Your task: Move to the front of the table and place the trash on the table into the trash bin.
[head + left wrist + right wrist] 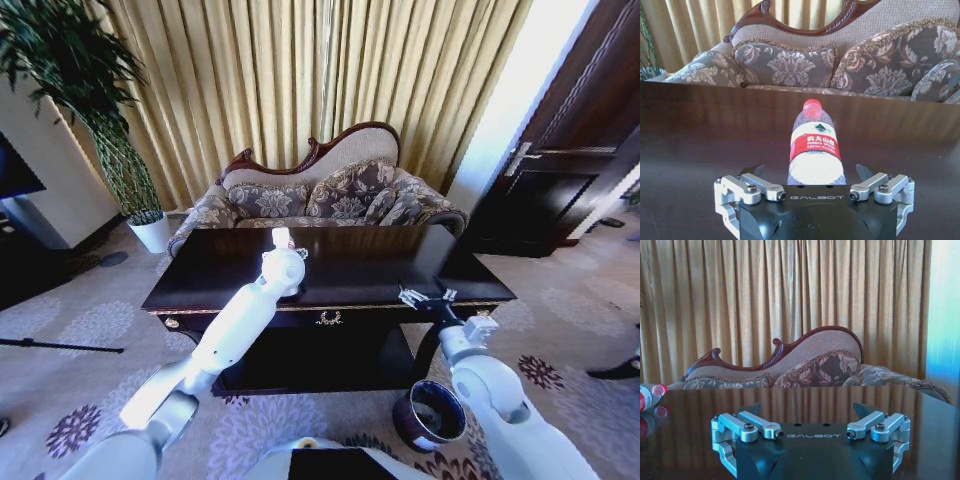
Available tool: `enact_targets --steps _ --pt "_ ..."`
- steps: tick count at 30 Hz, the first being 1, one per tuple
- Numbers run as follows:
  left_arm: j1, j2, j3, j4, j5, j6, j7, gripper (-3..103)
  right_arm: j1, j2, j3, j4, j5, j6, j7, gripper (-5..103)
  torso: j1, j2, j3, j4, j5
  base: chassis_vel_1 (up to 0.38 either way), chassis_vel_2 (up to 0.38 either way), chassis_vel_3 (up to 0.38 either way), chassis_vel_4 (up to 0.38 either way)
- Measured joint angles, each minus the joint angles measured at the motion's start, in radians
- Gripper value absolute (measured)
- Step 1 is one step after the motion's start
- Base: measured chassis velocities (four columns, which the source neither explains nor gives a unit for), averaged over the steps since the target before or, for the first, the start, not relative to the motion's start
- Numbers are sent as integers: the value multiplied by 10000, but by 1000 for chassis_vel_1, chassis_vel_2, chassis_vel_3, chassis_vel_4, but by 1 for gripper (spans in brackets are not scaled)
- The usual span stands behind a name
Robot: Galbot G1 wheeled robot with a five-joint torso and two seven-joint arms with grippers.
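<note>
One bottle [815,145] lies on the dark surface [400,262], clear plastic with a red cap and red label, its cap pointing toward the sofa [320,195] behind. In the left wrist view it sits at centre frame, its base just in front of the left tool [810,175], whose fingers stand apart on either side of it without touching. In the head view the left arm reaches in from the lower left to the middle of the frame, the bottle's cap peeking out just above its wrist.

The right tool [425,297] hovers at the front edge of the surface, right of centre in the head view, fingers spread and holding nothing. Its own camera catches the bottle at the far left edge of the frame.

The bin [430,415] stands on the carpet at the lower right of the head view, beside the right arm and below the front edge of the surface.

The step in hand looks like the approach to grasp the bottle. The next move probably calls for easing the left tool forward so the fingers straddle the bottle's body, then closing; being round and lying on its side, it may roll if nudged off-centre.
</note>
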Motion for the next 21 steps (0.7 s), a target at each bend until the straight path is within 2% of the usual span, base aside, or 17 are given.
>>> enact_targets --steps 18,19,21 --pt "41 -87 -94 220 9 0 182 100 -42 48 -36 -83 -170 26 11 100 0 0 0 0 0 0 0 0 0" --pt "52 -86 -117 197 -6 -2 181 103 -47 50 -37 -74 -186 28 22 100 0 0 0 0 0 0 0 0 0" --pt "74 -85 -132 176 -18 -3 181 101 -53 48 -36 -66 -194 28 37 100 0 0 0 0 0 0 0 0 0"
